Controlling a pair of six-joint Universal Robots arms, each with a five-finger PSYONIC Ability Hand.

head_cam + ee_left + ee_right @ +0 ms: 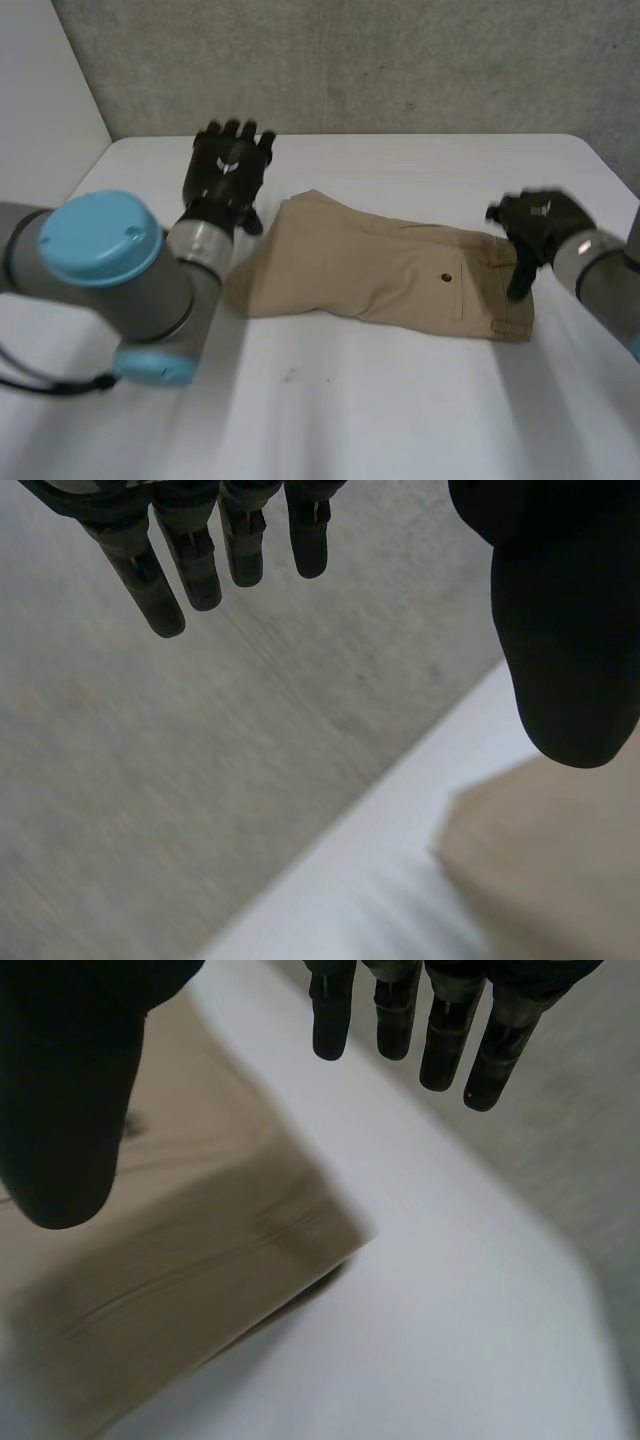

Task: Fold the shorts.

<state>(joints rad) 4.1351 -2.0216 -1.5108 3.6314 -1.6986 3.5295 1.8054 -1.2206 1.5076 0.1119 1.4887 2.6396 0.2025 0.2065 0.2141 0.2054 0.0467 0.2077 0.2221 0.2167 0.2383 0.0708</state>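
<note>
1. Your left hand [228, 165], fingers straight, empty, hovers beside the shorts [380, 270], at their leg end.
2. They lie tan and flat on the table [350, 410]; the head view adds a pocket button [447, 277].
3. Your right hand [535, 225], straight-fingered, empty, hangs over the waistband [512, 315].

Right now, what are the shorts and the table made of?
The shorts look like tan woven cloth, probably cotton: matte, with soft creases, stitched seams and a small button. The table looks smooth, hard and white; perhaps laminate or painted board, I can't tell which.
</note>
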